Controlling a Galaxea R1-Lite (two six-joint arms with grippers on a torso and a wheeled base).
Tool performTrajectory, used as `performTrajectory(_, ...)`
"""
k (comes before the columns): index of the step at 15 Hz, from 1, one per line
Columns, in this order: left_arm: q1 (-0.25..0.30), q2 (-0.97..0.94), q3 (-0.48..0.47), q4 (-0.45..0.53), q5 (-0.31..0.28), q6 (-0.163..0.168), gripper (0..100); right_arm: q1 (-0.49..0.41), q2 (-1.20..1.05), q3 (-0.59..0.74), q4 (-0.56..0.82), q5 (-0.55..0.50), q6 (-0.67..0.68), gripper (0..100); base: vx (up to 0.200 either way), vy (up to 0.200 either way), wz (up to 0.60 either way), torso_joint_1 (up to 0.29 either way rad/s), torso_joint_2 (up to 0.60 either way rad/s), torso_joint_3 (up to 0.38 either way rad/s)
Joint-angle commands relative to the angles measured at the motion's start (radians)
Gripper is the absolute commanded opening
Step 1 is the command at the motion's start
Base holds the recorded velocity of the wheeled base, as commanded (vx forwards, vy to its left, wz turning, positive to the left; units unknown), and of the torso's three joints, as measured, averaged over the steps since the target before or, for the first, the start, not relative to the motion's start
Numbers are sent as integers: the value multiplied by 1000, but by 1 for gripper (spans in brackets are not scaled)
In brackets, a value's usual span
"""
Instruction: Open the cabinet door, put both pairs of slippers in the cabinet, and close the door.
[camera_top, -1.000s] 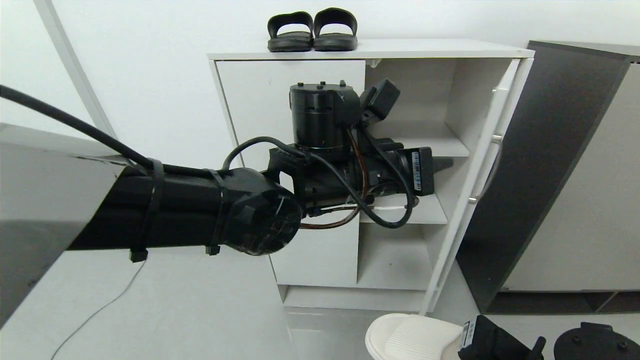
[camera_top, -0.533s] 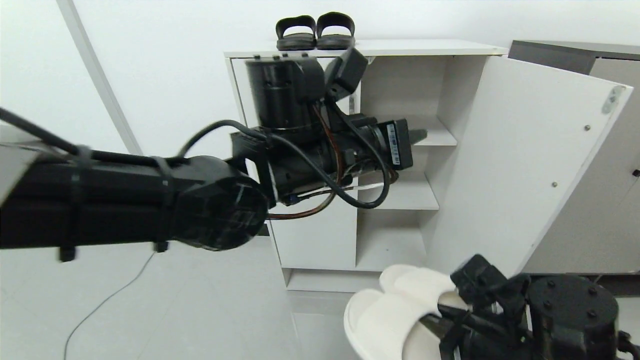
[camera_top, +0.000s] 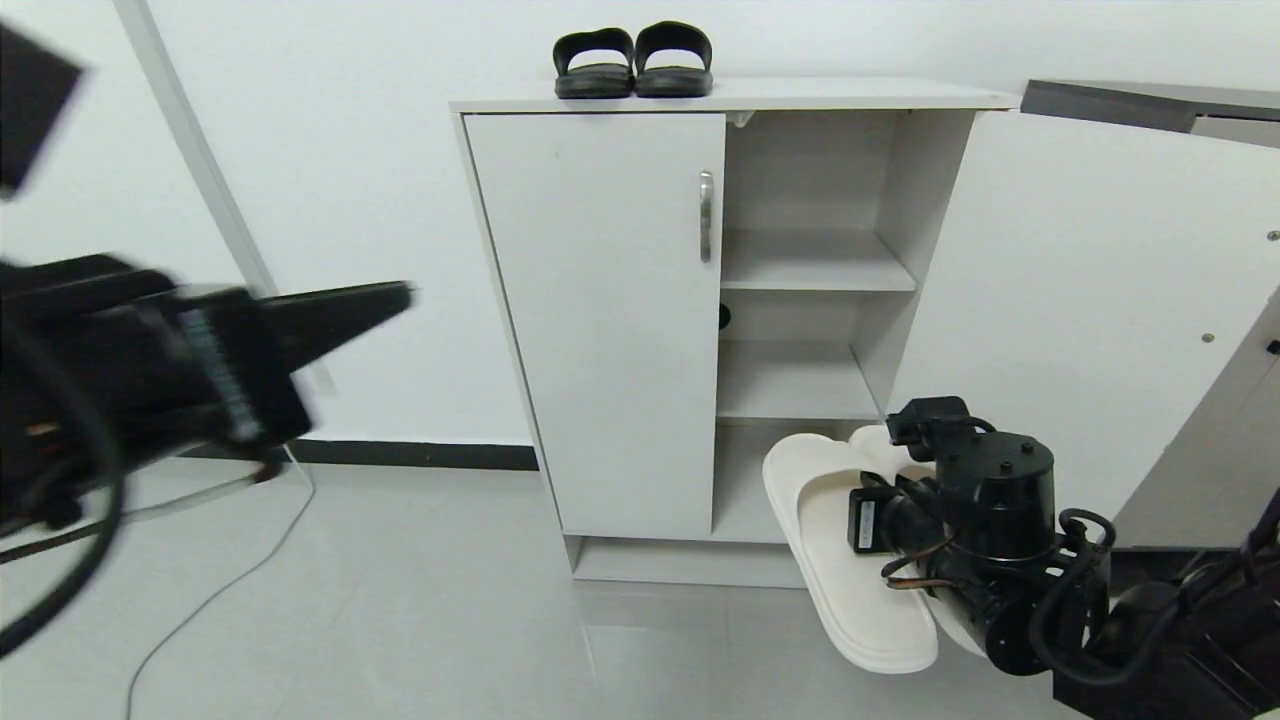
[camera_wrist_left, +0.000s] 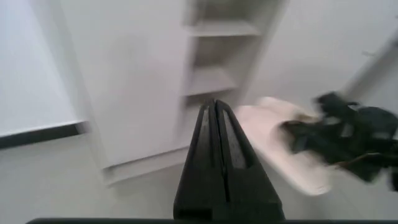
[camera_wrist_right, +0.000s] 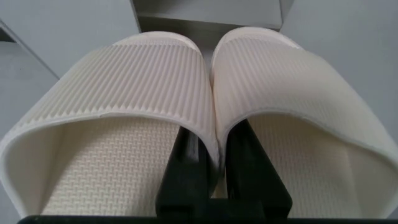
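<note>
You have the white slippers (camera_top: 845, 560) in the right gripper (camera_wrist_right: 214, 177), at the lower right of the head view, just in front of the cabinet's (camera_top: 800, 97) lowest open compartment. They are cream-white slides with ribbed straps and textured footbeds, held side by side with toes toward the cabinet. One of the fingers (camera_wrist_right: 183, 186) runs under each strap, and the jaws are clamped on the two adjoining strap edges.

The right door (camera_top: 1080, 320) stands swung wide. The left door (camera_top: 600, 340) is closed, its metal handle (camera_top: 706, 215) at the inner edge. The black slippers (camera_top: 634, 62) sit side by side on the cabinet top, upper centre.

Your left gripper (camera_wrist_left: 215, 112) is at the left of the frame. It is blurred, but its jaws appear pressed together with nothing between them.
</note>
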Motion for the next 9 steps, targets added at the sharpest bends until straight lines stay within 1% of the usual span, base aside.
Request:
performTrajectory(1, 421, -617, 353, 184, 132, 65, 0, -4, 18, -16, -1, -12, -3, 0, 0, 0, 0, 0, 0, 0)
performTrajectory(2, 503, -720, 405, 231, 128, 67, 0, -4, 19, -19, -1, -17, -4, 0, 0, 0, 0, 0, 0, 0)
performTrajectory(3, 536, -795, 470, 249, 118, 70, 0, -2, 19, -20, -1, -17, -6, 0, 0, 0, 0, 0, 0, 0)
performTrajectory(4, 537, -866, 545, 251, 95, 70, 0, -2, 19, -23, -1, -15, -6, 0, 0, 0, 0, 0, 0, 0)
performTrajectory(5, 537, -930, 617, 251, 83, 77, 0, -2, 19, -29, -1, -15, -7, 0, 0, 0, 0, 0, 0, 0)
performTrajectory(6, 537, -976, 663, 253, 80, 85, 0, 1, 19, -29, -1, -15, -10, 0, 0, 0, 0, 0, 0, 0)
performTrajectory(7, 563, -1031, 741, 245, 83, 85, 0, 7, 24, -29, -1, -15, -20, 0, 0, 0, 0, 0, 0, 0)
performTrajectory(8, 586, -1068, 772, 246, 77, 90, 0, 15, 25, -29, -1, -15, -20, 0, 0, 0, 0, 0, 0, 0)
performTrajectory(9, 589, -1082, 799, 246, 75, 110, 0, 19, 25, -28, -1, -15, -20, 0, 0, 0, 0, 0, 0, 0)
